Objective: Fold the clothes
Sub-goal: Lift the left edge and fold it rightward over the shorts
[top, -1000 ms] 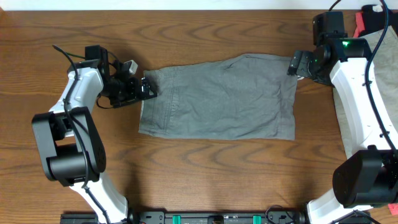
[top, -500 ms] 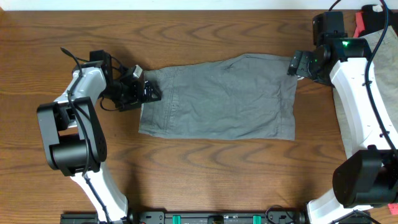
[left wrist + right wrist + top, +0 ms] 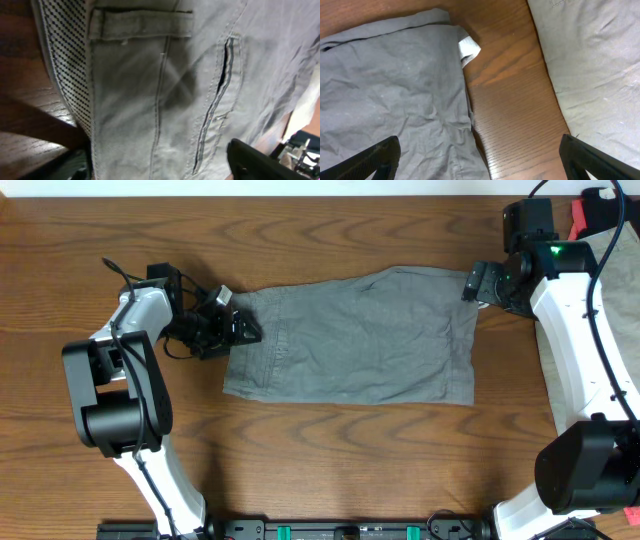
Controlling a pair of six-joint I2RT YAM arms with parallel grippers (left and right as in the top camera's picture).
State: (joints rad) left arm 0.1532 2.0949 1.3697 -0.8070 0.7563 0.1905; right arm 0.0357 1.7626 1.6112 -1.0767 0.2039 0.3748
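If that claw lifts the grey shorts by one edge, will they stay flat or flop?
Probably flop: the grey shorts lie flat with soft wrinkles, so unsupported cloth would likely sag. They look thin, so likely light. The stitched waistband seems thicker, perhaps slightly firmer to grip.

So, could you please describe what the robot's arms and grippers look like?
The left arm and right arm both have white shell links between bulky black cylindrical joints, with thin black cables running alongside. The left gripper and right gripper are black. A green light glows on the right arm.
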